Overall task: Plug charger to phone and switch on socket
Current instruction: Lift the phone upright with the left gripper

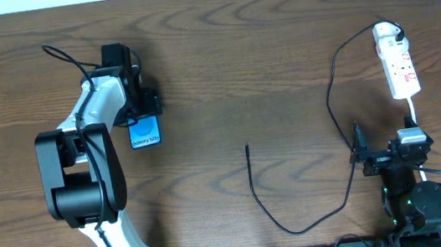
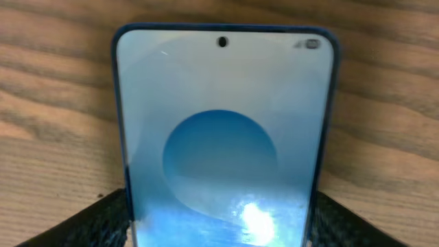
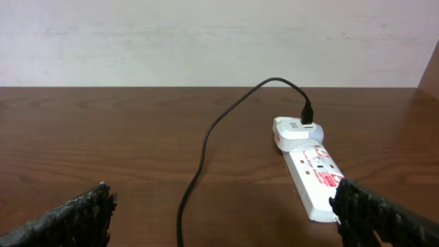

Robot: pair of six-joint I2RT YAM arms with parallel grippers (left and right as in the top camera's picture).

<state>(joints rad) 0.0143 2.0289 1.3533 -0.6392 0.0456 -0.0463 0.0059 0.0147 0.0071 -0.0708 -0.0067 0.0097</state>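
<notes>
The phone [image 1: 144, 133] lies flat on the table with its blue screen up, and it fills the left wrist view [image 2: 219, 137]. My left gripper [image 1: 142, 116] straddles it, a finger [image 2: 89, 226] hard by each long edge; I cannot see whether they press on it. The charger [image 1: 332, 101] runs from its white adapter [image 3: 295, 130] in the socket [image 3: 312, 175] down the table to a loose plug tip [image 1: 247, 148] at mid-table. My right gripper [image 3: 223, 213] stands wide open just short of the socket [image 1: 399, 63], with nothing held and the charger [image 3: 206, 144] lying on the table below it.
The socket's white cord [image 1: 411, 108] runs toward the right arm's base [image 1: 415, 201]. A thicker black robot cable [image 1: 65, 58] loops behind the left arm. A pale wall [image 3: 206, 41] bounds the table's far edge.
</notes>
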